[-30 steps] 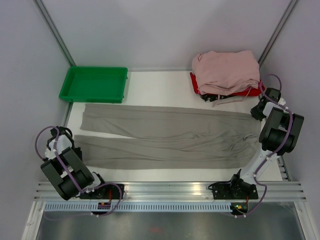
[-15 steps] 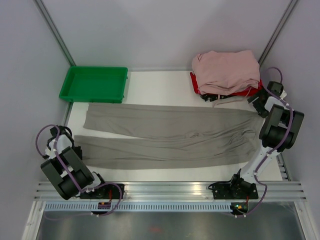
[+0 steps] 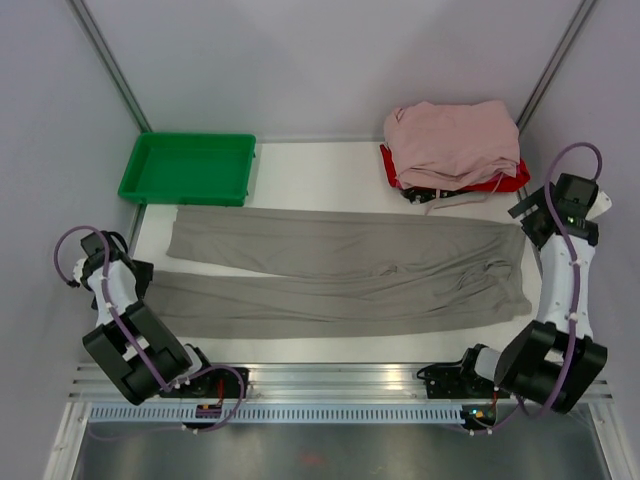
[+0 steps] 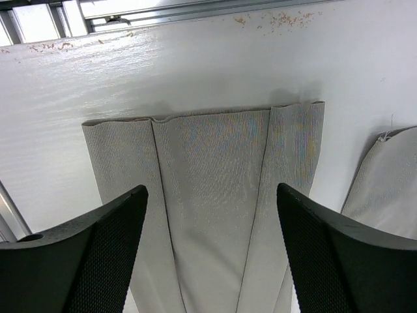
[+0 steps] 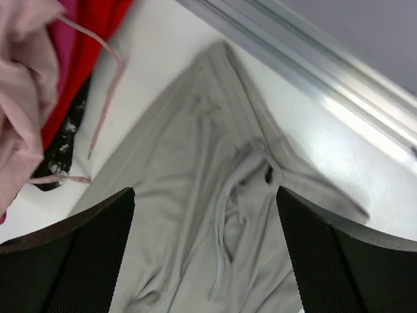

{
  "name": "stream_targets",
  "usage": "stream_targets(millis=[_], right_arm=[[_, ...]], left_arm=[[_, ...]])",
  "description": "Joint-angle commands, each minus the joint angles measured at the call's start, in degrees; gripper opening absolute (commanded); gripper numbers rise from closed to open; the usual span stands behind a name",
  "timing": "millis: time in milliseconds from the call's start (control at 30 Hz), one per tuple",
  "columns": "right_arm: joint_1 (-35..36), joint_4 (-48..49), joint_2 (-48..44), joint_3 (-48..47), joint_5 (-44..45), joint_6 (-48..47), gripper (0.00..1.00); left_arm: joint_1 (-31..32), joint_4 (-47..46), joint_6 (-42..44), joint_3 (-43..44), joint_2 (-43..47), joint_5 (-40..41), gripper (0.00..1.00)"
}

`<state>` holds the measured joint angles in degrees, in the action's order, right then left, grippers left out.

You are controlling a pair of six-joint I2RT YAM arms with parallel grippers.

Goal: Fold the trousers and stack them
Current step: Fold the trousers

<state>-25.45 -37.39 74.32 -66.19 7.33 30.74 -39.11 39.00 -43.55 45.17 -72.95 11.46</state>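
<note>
Trousers flat across white table

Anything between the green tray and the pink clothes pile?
Nothing. In the top view, only bare white table runs between the green tray and the pink clothes pile.

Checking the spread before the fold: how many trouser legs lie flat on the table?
2. One leg lies farther back, near the green tray; the other leg lies beside it on the near side. None looks hidden.
</note>
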Motion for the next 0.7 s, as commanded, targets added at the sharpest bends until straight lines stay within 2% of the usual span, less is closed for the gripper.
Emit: stream_targets(millis=[0, 67, 167, 300, 467, 600, 667], right_arm=[[-0.39, -9.9, -6.28, 10.16, 4.71, 9.49, 0.96], [-0.91, -7.45, -11.21, 16.41, 3.31, 13.71, 0.96], [-1.18, -8.04, -10.61, 18.73, 3.82, 14.17, 0.96], [-1.44, -17.6, -0.53, 14.36, 14.34, 16.62, 0.98], [-1.79, -18.34, -0.4, 12.84, 22.54, 18.21, 0.98], [-4.77, -15.36, -5.05, 16.44, 20.89, 19.18, 0.98], [-8.18, -11.17, -8.38, 22.82, 18.27, 18.92, 0.98]], left_arm=[[0.35, 0.64, 1.1, 1.59, -0.52, 0.76, 0.86], [0.88, -0.33, 0.05, 0.63, -0.79, -0.74, 0.86], [1.32, 0.11, -1.45, 0.01, -0.27, -1.62, 0.86], [1.32, 2.12, -3.11, 1.14, -0.61, 0.74, 0.87], [1.32, 4.41, -4.88, 3.61, -4.55, 2.16, 0.87], [1.32, 6.0, -3.13, 7.47, -9.05, 3.04, 0.87], [1.32, 6.17, -1.02, 9.66, -9.67, 2.51, 0.87]])
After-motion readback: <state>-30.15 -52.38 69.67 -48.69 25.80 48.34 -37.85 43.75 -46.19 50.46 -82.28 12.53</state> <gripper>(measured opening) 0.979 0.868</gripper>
